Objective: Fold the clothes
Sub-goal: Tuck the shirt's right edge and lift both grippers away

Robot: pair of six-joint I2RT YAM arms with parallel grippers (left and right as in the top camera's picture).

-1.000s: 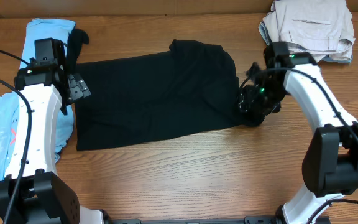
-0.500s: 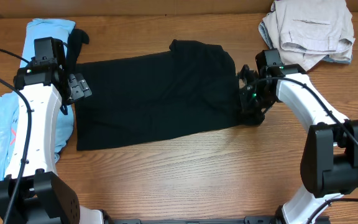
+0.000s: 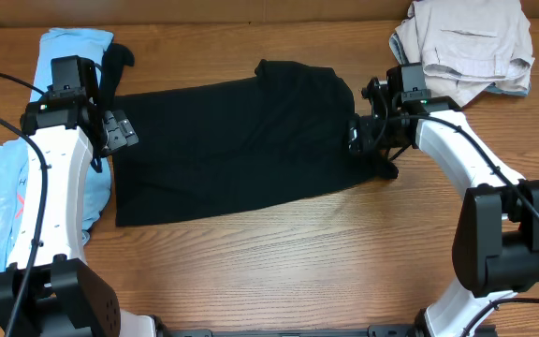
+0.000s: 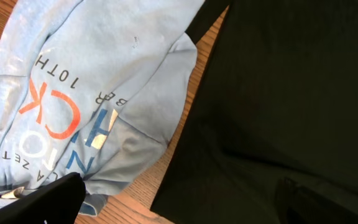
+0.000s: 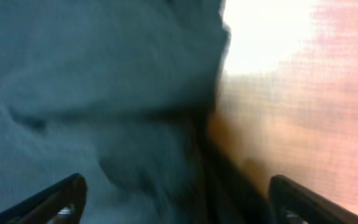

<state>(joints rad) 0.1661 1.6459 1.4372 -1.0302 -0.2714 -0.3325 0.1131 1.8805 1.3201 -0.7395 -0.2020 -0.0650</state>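
Left arm reaches up along the left side of the bench [image 3: 298, 262]. Its wrist is bent inward, so the left gripper [image 3: 123, 131] sits at the upper left corner of the black shirt [image 3: 232, 150]. Its jaws are spread wide with nothing between them.

Right arm comes up from the lower right with the elbow out and the forearm angled in toward the black shirt. The right gripper [image 3: 361, 139] is at the shirt's right edge, about halfway up. Its jaws are spread apart. No pinch on the cloth can be made out.

Black shirt lies flat and spread across mid bench, with one lump along its right edge. The light blue T-shirt [image 3: 7, 187] lies left of the black shirt, partly under the left arm. The beige-grey garments [image 3: 466, 42] are piled up and to the right of the black shirt, well apart from it.

Versus a second ago, the right gripper was lower, on the black shirt's lower right corner, and has since come up along that edge. The left arm and the shirt outline are unchanged.

Left wrist view shows red and white lettering on the T-shirt, and a strip of wood between the T-shirt's edge and the main part of the black shirt. Overhead shows little of either. Right wrist view is blurred: dark cloth on the left, wood on the right, fingertips far apart at the bottom corners.
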